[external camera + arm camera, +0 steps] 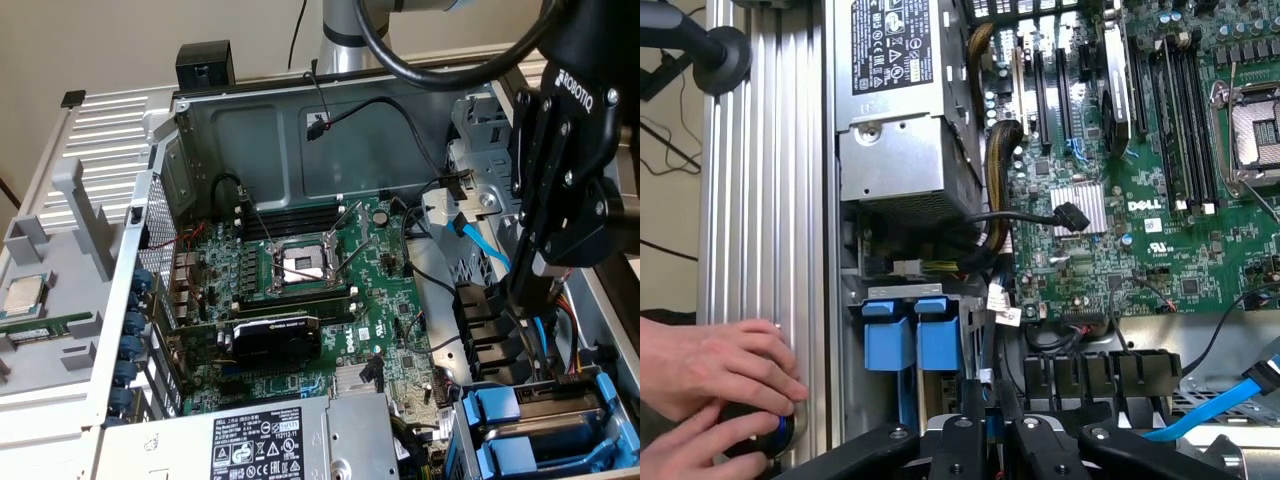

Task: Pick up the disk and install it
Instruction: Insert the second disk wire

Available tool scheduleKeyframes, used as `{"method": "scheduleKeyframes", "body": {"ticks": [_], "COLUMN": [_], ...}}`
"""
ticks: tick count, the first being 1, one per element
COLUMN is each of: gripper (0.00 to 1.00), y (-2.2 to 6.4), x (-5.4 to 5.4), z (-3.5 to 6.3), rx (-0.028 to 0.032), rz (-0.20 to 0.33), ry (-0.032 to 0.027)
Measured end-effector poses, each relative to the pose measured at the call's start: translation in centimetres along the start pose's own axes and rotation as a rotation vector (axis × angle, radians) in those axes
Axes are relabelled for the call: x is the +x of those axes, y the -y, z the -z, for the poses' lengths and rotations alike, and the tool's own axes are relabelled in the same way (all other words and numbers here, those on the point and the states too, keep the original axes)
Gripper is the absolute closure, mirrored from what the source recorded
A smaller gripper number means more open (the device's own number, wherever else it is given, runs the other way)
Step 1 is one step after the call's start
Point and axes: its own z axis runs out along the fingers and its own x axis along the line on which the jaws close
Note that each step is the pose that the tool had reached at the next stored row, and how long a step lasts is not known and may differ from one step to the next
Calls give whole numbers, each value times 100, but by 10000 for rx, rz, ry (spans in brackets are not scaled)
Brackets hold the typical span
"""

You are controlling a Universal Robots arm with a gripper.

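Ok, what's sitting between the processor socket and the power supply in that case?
In the exterior view, a black graphics card lies across the motherboard between the processor socket and the power supply.

The green motherboard [330, 300] lies inside the open computer case [260, 130] (empty processor socket [303, 262] near its middle); power supply [270, 440] adjacent.

Plain beige wall [120, 40] behind a ribbed grey table [110, 125].
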Motion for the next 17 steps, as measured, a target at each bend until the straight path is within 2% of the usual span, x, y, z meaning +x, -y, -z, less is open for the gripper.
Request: {"method": "scheduleKeyframes", "body": {"ticks": [7,12,17], "gripper": [84,84,84], "y": [1,0,-1], "x": [0,0,4], "z": [-1,1,5], "rx": [83,111,114], "rz": [-14,-19,-20], "ry": [10,12,13]}}
